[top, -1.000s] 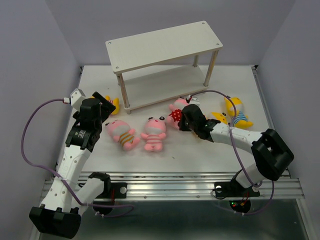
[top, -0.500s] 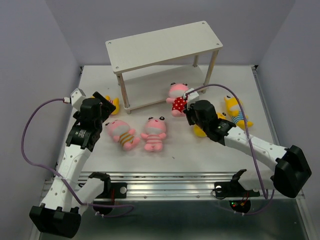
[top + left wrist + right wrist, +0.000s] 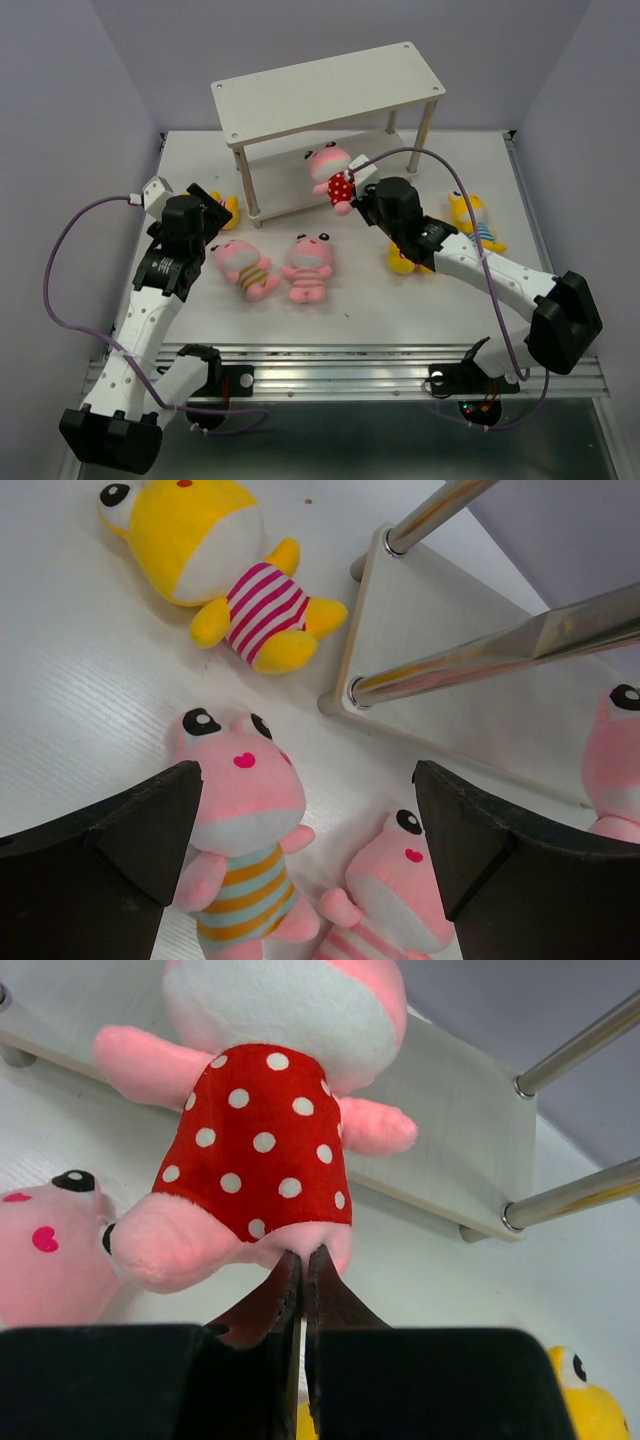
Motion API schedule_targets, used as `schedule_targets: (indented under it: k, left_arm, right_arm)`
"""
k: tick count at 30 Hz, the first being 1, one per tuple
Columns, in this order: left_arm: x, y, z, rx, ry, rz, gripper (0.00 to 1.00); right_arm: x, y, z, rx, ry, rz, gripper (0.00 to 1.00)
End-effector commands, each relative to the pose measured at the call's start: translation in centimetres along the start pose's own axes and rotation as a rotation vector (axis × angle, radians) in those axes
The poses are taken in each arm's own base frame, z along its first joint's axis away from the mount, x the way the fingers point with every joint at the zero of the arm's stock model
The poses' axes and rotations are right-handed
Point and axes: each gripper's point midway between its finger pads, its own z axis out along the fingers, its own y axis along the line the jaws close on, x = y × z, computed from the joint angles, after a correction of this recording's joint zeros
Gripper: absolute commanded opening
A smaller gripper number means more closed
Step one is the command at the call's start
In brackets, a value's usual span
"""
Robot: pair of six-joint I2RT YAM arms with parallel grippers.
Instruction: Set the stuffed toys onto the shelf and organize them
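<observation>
the right jaws are pinched shut on the bottom of the pink polka-dot toy [image 3: 334, 176], held at the front edge of the shelf's [image 3: 330, 85] lower board, 12 o'clock on the table [image 3: 350, 300]. the left jaws gape wide, empty, near a striped pink toy [image 3: 243, 267] at 9 o'clock.

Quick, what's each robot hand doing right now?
Left end effector: open, holding nothing.
Right end effector: closed on the pink polka-dot toy.
</observation>
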Motion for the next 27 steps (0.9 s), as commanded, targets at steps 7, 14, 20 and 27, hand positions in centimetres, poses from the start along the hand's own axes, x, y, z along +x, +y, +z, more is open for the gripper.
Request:
schedule_targets:
  k: [7,14,20,27]
  left_arm:
    - [-0.8,0.1,0.2,-0.004,-0.039,0.007,0.99]
    - [-0.7,0.1,0.3,-0.013,-0.035,0.009,0.99]
    - [-0.7,0.2,0.4,-0.021,-0.033,0.012,0.99]
    - [-0.8,0.2,0.3,-0.02,-0.031,0.014,0.99]
  right_arm:
    - [-2.0,-3.5,4.2,0.061,-0.147,0.057,0.01]
    - [1.0,-7.5,7.1,0.141,-0.095,0.081,0.01]
    - [2.6,-9.9,8.0,0.172,-0.105,0.067,0.01]
    - [4.3,-13.1,9.1,0.175,-0.095,0.029,0.01]
